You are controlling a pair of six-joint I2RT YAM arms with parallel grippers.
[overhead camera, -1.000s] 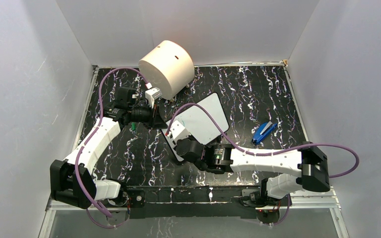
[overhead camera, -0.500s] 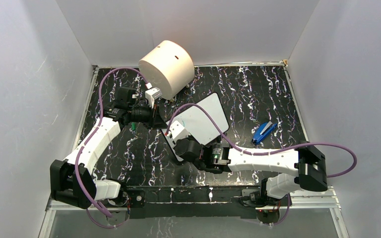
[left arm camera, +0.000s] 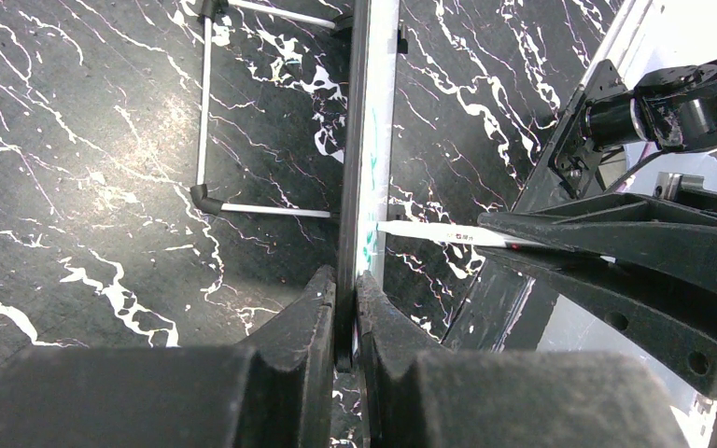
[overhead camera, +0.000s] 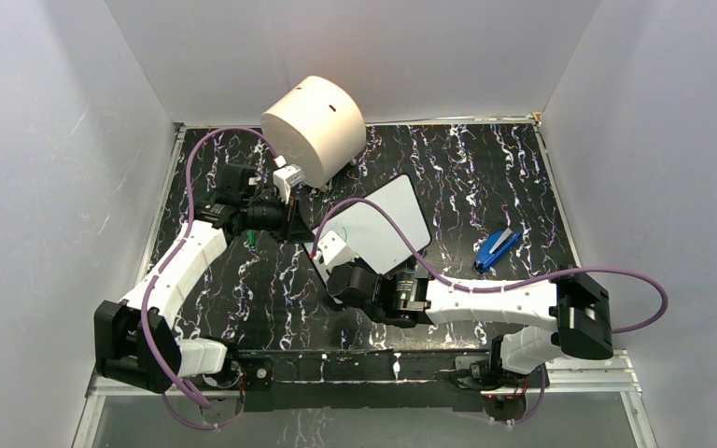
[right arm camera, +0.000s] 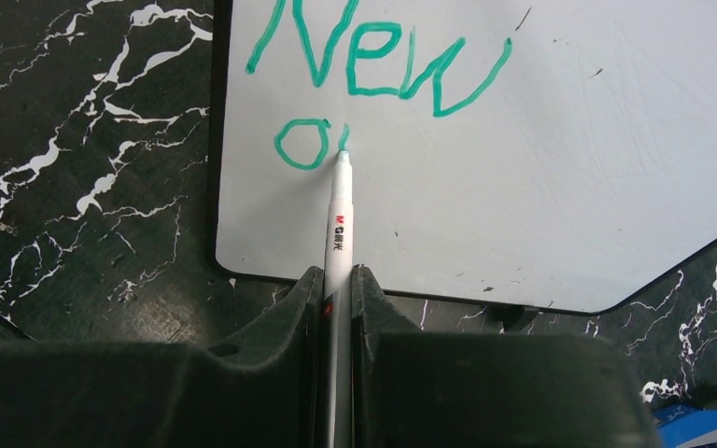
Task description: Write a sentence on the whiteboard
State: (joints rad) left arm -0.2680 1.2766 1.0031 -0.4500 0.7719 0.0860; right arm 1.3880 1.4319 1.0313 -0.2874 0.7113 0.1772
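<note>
The whiteboard [overhead camera: 387,222] stands tilted on a wire stand at the table's middle; it shows edge-on in the left wrist view [left arm camera: 373,140] and face-on in the right wrist view [right arm camera: 541,177]. My left gripper [left arm camera: 345,289] is shut on the board's edge. My right gripper [right arm camera: 336,280] is shut on a white marker [right arm camera: 338,233] whose tip touches the board. The sentence [right arm camera: 383,65] reads "New" in green, with an "o" and a short stroke [right arm camera: 313,142] below it.
A big cream cylinder [overhead camera: 313,117] lies at the back, near the left gripper. A blue stapler [overhead camera: 497,248] lies to the right of the board. The wire stand [left arm camera: 207,140] sits behind the board. White walls enclose the black marbled table [overhead camera: 485,168].
My right arm has shifted slightly to the left with the marker on the board. The left arm and the board have not moved.
</note>
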